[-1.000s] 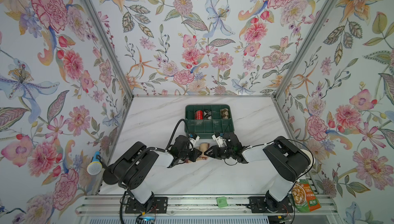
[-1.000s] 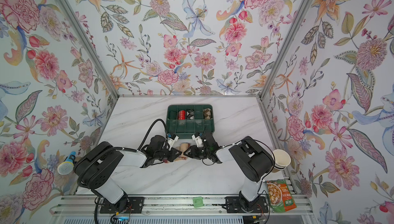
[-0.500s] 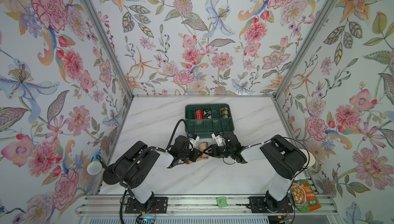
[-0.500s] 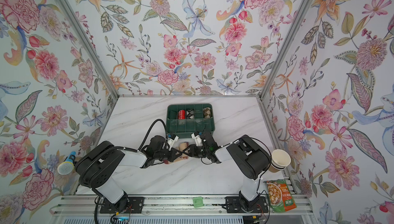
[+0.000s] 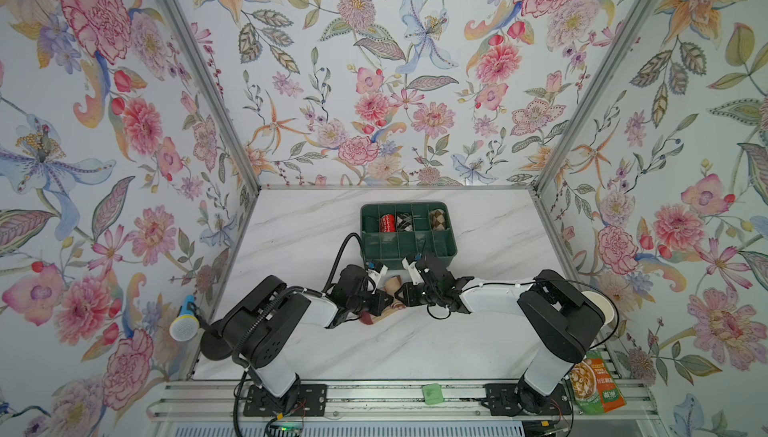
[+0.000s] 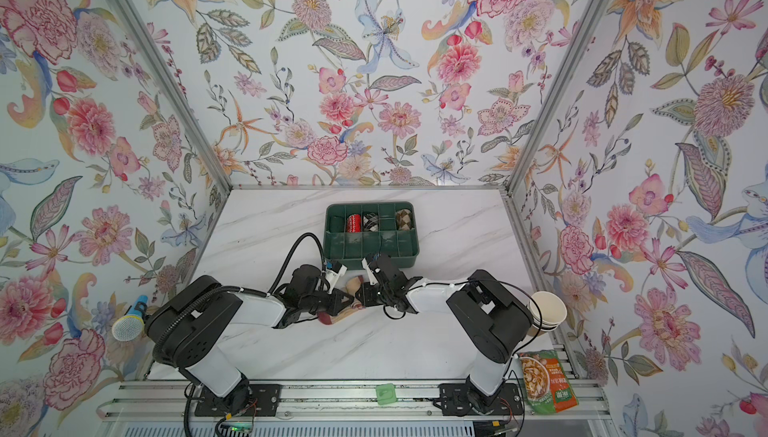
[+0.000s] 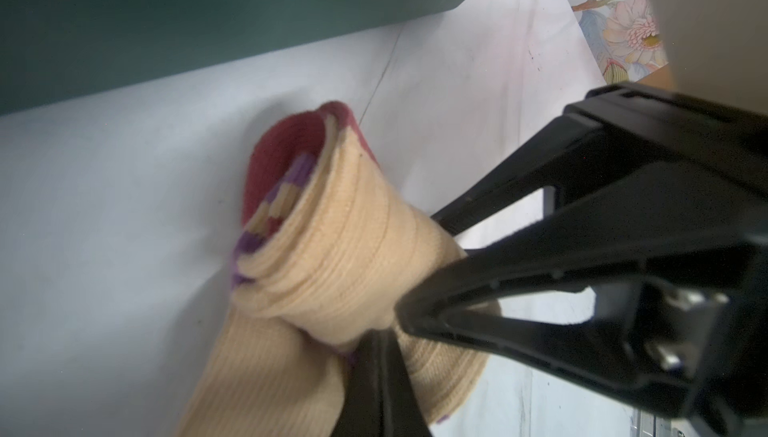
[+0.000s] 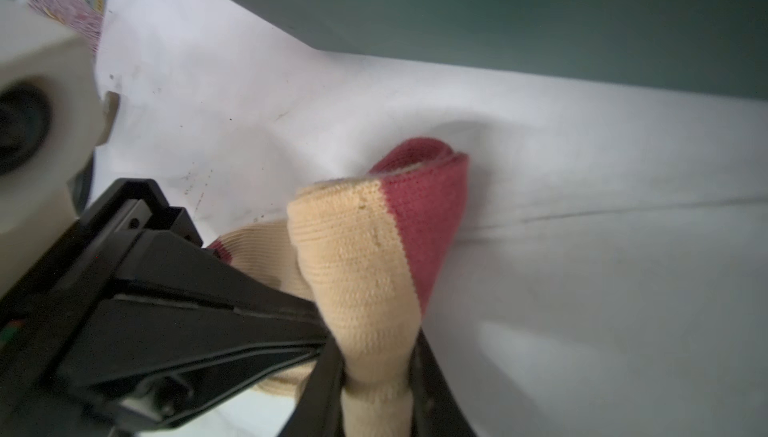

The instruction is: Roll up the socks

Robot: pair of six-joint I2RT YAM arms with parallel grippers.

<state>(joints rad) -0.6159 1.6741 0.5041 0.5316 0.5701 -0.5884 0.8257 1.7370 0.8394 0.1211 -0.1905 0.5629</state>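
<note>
A tan sock with a maroon toe (image 5: 391,285) (image 6: 353,282) lies partly rolled on the white table, just in front of the green tray (image 5: 409,246). My left gripper (image 5: 387,300) (image 7: 376,356) is shut on the tan fabric beside the roll (image 7: 332,256). From the opposite side, my right gripper (image 5: 401,292) (image 8: 376,372) is shut on the roll (image 8: 365,256), whose maroon end sticks out past the jaws. The two grippers almost touch. A flat maroon part of the sock (image 5: 368,317) trails toward the front under the left gripper.
The green tray's (image 6: 374,248) back row holds a red (image 5: 387,223), a black-and-white (image 5: 402,221) and a brown (image 5: 436,218) sock roll. A microphone (image 5: 183,327) hangs at the left wall. Paper cups (image 5: 598,310) and a snack packet (image 5: 596,385) sit at the right.
My right gripper has narrowed its jaws down onto the sock roll and edged slightly left. The left gripper has stayed shut in place.
</note>
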